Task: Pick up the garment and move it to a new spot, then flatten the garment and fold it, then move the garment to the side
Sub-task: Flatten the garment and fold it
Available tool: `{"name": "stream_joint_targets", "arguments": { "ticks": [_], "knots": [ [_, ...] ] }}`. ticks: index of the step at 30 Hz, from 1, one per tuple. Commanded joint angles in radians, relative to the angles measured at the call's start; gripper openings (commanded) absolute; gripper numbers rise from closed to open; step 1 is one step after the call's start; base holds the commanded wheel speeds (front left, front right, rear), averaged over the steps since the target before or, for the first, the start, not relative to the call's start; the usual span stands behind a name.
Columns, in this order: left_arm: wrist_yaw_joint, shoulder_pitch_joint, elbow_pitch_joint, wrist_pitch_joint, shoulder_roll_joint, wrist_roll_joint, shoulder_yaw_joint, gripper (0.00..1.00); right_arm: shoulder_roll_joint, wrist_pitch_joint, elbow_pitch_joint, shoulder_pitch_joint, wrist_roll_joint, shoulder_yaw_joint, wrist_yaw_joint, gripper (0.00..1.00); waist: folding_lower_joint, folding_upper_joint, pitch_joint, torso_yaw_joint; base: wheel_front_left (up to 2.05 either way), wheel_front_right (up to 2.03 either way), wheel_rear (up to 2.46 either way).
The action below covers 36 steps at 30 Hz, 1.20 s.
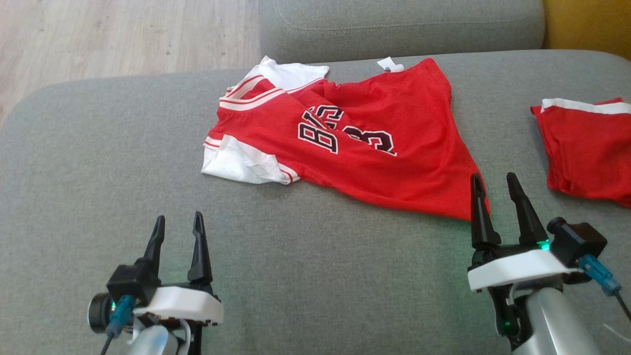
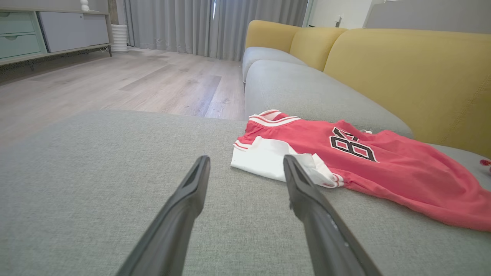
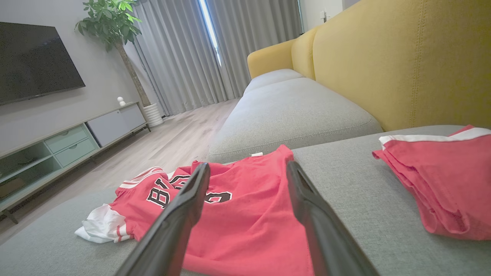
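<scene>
Nearest, the left gripper (image 1: 179,215) is being held low over the grey sofa seat (image 1: 305,276). Its jaws are being held apart and are grasping nothing. Its two long fingers are being shown as dark, matte and tapering, rising from a glossy white housing. The right gripper (image 1: 493,174) is being held likewise, with its jaws released and empty. In the head view its left finger is overlapping the near corner of the jersey (image 1: 394,162); whether cloth is being touched there possibly cannot be told. The seat is being shown as coarse, tightly woven fabric with rounded edges.

The jersey is being borne by the middle of the seat, ahead of both grippers. Its thin red cloth is being shown rumpled and folded over itself, so that the black, white-edged lettering is being broken by a crease. White sleeves and a red-and-white striped collar are being shown at its left end, and a small white label (image 1: 389,64) at its far edge.

A second red garment (image 1: 586,148) with a white band is being borne, folded, at the right of the seat, well apart from the jersey.

Farther off, a mustard-yellow backrest (image 3: 402,57) with stitched seams, a pale plank floor (image 1: 123,34), pleated grey curtains (image 3: 184,50), a low cabinet (image 3: 69,142), a dark television (image 3: 34,57) and a leafy plant (image 3: 111,19) are being shown.
</scene>
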State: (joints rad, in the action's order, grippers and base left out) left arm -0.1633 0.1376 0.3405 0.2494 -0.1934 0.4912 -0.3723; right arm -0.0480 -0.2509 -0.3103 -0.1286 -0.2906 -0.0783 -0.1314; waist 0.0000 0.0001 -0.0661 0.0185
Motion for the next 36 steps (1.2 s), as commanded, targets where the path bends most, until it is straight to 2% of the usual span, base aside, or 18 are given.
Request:
{"name": "stream_joint_targets", "arguments": {
  "ticks": [1, 5, 10, 17, 22, 32, 36],
  "knots": [
    [0.004, 0.026, -0.037, 0.012, -0.004, -0.010, 0.047, 1.00, -0.002, -0.011, 0.031, -0.019, -0.006, -0.026, 0.001, 1.00, 0.0000, -0.0001, 0.000, -0.001, 0.00, 0.00, 0.00],
    [0.028, 0.012, -0.046, 0.012, 0.012, -0.034, 0.065, 1.00, -0.002, -0.011, 0.034, -0.020, -0.008, -0.028, 0.001, 1.00, 0.0000, -0.0001, -0.004, -0.005, 0.00, 0.00, 0.00],
    [0.070, 0.048, 0.005, 0.010, 0.027, -0.040, 0.054, 1.00, -0.002, -0.011, 0.036, -0.029, -0.004, -0.036, 0.001, 1.00, 0.0000, -0.0001, -0.029, -0.018, 0.00, 0.00, 0.00],
    [0.087, 0.196, 0.128, -0.092, 0.062, 0.005, 0.052, 1.00, -0.002, -0.011, 0.038, -0.052, -0.003, -0.038, 0.001, 1.00, 0.0000, -0.0001, -0.091, -0.051, 0.00, 0.00, 0.00],
    [0.115, 0.302, 0.214, -0.145, 0.080, 0.029, 0.044, 1.00, -0.002, -0.011, 0.038, -0.067, -0.006, -0.033, 0.001, 1.00, 0.0000, -0.0001, -0.127, -0.080, 0.00, 0.00, 0.00],
    [0.110, 0.430, 0.347, -0.158, 0.092, 0.076, 0.082, 1.00, -0.002, -0.011, 0.037, -0.086, -0.024, -0.035, 0.001, 1.00, 0.0000, -0.0001, -0.164, -0.130, 0.00, 0.00, 0.00],
    [0.090, 0.473, 0.397, -0.177, 0.081, 0.073, 0.085, 1.00, -0.002, -0.011, 0.034, -0.091, -0.031, -0.034, 0.001, 1.00, 0.0000, -0.0001, -0.173, -0.141, 0.00, 0.00, 0.00]
  ]
}}
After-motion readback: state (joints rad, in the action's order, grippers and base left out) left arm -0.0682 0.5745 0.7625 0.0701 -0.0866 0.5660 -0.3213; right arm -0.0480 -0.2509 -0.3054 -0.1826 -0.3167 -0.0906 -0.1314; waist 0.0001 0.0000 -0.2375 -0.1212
